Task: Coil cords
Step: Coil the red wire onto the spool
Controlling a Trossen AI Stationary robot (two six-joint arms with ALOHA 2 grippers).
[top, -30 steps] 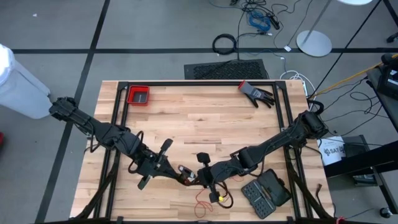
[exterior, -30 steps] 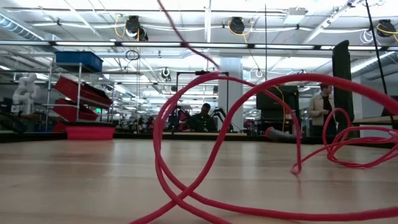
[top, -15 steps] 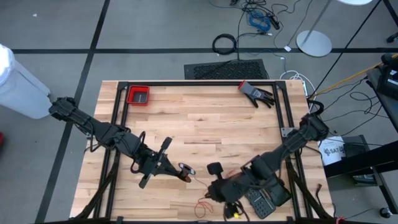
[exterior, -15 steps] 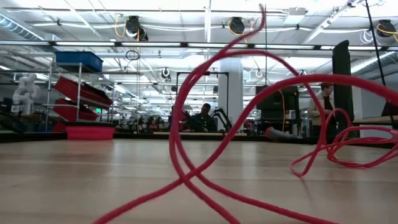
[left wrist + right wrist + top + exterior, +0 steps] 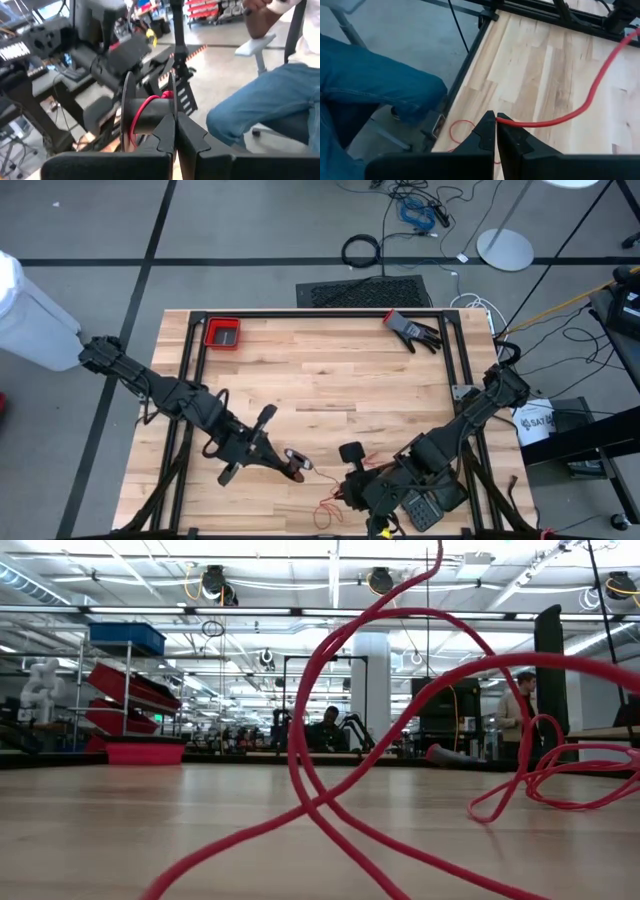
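A thin red cord (image 5: 330,690) lies in loose loops near the table's near edge (image 5: 325,510). Its other end is wound on a small black spool (image 5: 145,117). My left gripper (image 5: 292,464) is shut on the spool and holds it above the table, near the middle of the near side. My right gripper (image 5: 354,486) stands a little to the right of it, nearer the near edge, and is shut on the cord (image 5: 545,122). My left gripper pinches the spool's nearer black flange (image 5: 171,107) between its two fingers (image 5: 162,135), coming at it about level. The spool is lifted clear of the table, with red turns around its core (image 5: 142,107). My right gripper pinches the red cord (image 5: 506,120) between its two fingertips, slanting down from above. From the fingers the cord runs off in a slack curve over the table top (image 5: 600,75).
A red bin (image 5: 222,333) and a black glove (image 5: 412,330) lie at the far side. A black keypad-like device (image 5: 428,490) sits under my right arm. A seated person's legs in jeans (image 5: 370,85) are close to the near edge. Black frame rails (image 5: 320,313) border the table.
My right gripper has drawn away from the spool, toward the table's near edge and right and upward, staying shut on the cord. The cord's near loops have shifted and been pulled taller. My left gripper has kept still with the spool.
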